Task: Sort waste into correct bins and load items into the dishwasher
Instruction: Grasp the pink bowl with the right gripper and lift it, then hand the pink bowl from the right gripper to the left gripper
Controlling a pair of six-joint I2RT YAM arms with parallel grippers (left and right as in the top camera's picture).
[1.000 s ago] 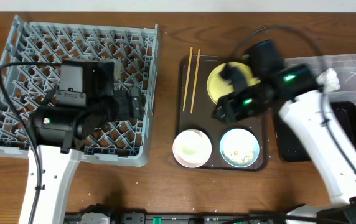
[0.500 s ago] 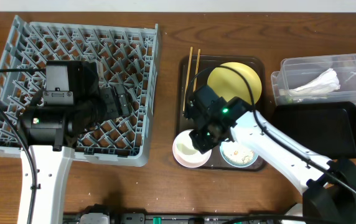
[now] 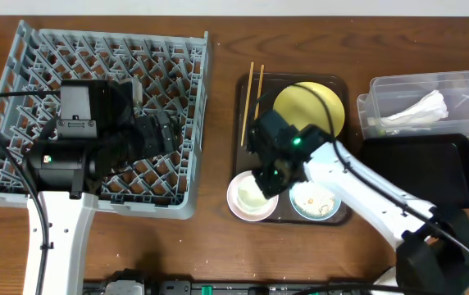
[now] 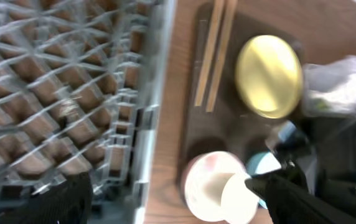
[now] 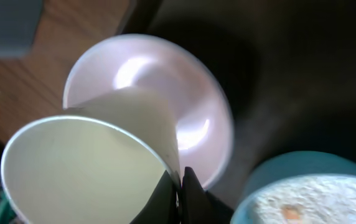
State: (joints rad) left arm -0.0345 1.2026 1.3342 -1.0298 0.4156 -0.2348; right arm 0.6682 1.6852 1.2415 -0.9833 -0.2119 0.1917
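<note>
**Cup pinched at the rim, rack waiting to the left**

The right tool (image 5: 179, 190) is closed narrowly on the rim of the white cup (image 5: 84, 171). The cup leans in the white bowl (image 5: 190, 93) at the near left corner of the dark brown serving tray (image 3: 241, 98). It is tipped rather than upright, with its mouth opening toward the wrist camera. Its long axis slants from the pinched rim down into the bowl, and whether its base touches the bowl cannot be told. Just to the right sits the light blue bowl (image 3: 316, 199) with whitish scraps in it. Farther back on the tray lies the yellow plate (image 3: 312, 102).

The grey dish rack (image 3: 95, 57) lies to the left of the cup, across a bare strip of the wooden surface (image 3: 218, 164). The cup sits on the side of the tray closest to the rack. The left tool (image 3: 165, 135) hovers over the right half of the rack with its fingers spread wide and nothing between them. It is therefore the nearer arm to the rack, though the cup is in the right arm's grip.

The coming move probably calls for lifting the cup clear of the bowl and carrying it leftward over the rack's right wall. Because the cup is tilted and held only by its rim, it will likely need turning before it seats between the pegs.
</note>
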